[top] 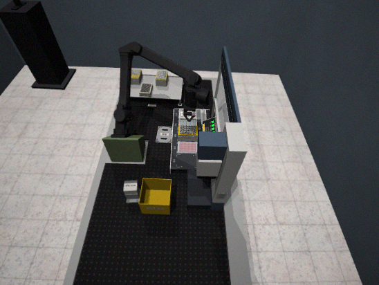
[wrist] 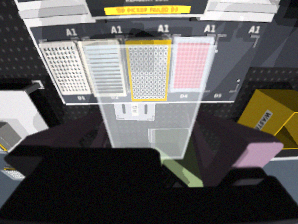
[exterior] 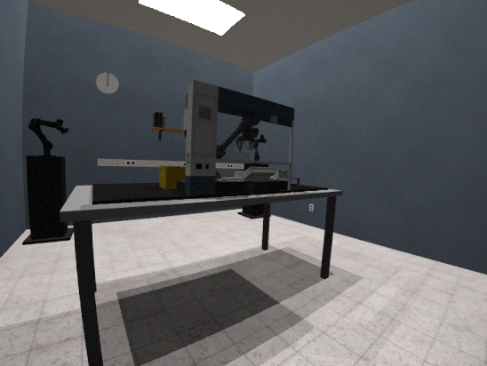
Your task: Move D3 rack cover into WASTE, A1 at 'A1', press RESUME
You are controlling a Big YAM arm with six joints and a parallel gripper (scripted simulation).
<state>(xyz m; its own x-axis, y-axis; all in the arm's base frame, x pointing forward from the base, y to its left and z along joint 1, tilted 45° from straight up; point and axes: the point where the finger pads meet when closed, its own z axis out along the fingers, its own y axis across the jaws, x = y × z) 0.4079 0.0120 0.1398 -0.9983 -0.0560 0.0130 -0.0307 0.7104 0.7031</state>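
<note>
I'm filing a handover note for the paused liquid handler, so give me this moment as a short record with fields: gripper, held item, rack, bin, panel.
gripper: black parallel gripper shut on the cover, raised above the deck
held item: clear rectangular tip-rack cover, seen through in the wrist view
rack: yellow-framed tip rack uncovered, between the striped trough reservoir and the pink well plate
bin: open yellow waste bin, nothing seen inside
panel: yellow fault strip lit
</note>
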